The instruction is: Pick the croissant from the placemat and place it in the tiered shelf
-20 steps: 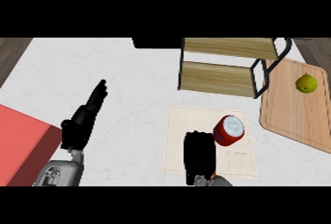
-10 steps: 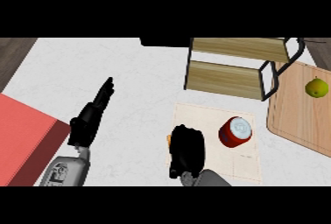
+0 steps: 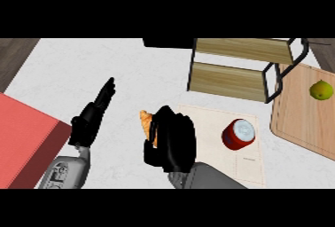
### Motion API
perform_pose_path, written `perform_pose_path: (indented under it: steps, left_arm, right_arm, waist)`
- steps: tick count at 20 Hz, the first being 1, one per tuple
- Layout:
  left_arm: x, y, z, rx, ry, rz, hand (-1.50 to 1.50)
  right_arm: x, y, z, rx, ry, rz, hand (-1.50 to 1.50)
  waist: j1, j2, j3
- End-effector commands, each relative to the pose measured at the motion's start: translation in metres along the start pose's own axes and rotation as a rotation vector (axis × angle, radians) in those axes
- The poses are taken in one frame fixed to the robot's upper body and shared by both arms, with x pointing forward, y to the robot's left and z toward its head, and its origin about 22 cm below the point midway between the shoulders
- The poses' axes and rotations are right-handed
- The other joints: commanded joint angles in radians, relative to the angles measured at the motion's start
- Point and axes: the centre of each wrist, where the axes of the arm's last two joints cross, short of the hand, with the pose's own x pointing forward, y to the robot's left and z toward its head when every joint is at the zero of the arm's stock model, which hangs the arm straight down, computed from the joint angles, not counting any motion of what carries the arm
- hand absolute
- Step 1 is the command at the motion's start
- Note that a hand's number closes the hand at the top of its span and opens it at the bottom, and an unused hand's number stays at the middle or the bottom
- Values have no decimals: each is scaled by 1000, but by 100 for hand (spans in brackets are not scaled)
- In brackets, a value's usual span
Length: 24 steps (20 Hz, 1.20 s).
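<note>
The croissant [image 3: 146, 126], golden orange, shows only as a sliver at the left side of my right hand [image 3: 171, 142], whose fingers curl round it and hide most of it. Hand and croissant sit over the left edge of the cream placemat [image 3: 216, 155]. The wooden tiered shelf [image 3: 235, 80] with a black frame stands beyond the placemat, up and to the right of the hand. My left hand [image 3: 91, 116] rests open on the counter at the left, fingers straight and pointing away.
A red can with a pale lid [image 3: 238, 134] stands on the placemat just right of my right hand. A wooden cutting board [image 3: 302, 124] with a green fruit [image 3: 321, 90] lies at the right. A red block [image 3: 26, 142] fills the left edge.
My right hand has moved left across the placemat, and the croissant now shows at its left side. The left hand keeps its pose.
</note>
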Motion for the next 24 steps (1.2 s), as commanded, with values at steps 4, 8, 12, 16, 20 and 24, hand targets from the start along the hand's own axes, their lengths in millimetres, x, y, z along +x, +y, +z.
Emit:
perform_pose_path:
  steps: [4,8,12,16,20,24]
  left_arm:
    - [6,1,-10,12,16,-3,0]
    - [2,1,-2,17,20,-5,0]
    - [-12,3,11,42,20,-3,0]
    - [3,13,-1,18,27,2,0]
    - [3,10,7,26,29,13,0]
    - [0,5,3,43,33,-12,0]
  right_arm:
    - [43,-27,-2,-208,60,-207,150]
    - [68,-60,-12,-329,93,-142,150]
    - [79,-80,-20,-438,100,-106,150]
    - [86,-95,-23,-530,97,-104,150]
    - [102,-121,-38,-615,150,-36,150]
    - [112,-147,-39,-652,150,-70,150]
  waist:
    - [-17,-7,-1]
    - [-32,-17,-3]
    - [-38,-16,-3]
    - [-48,-17,-2]
    - [-41,-16,-2]
    - [-52,-11,-1]
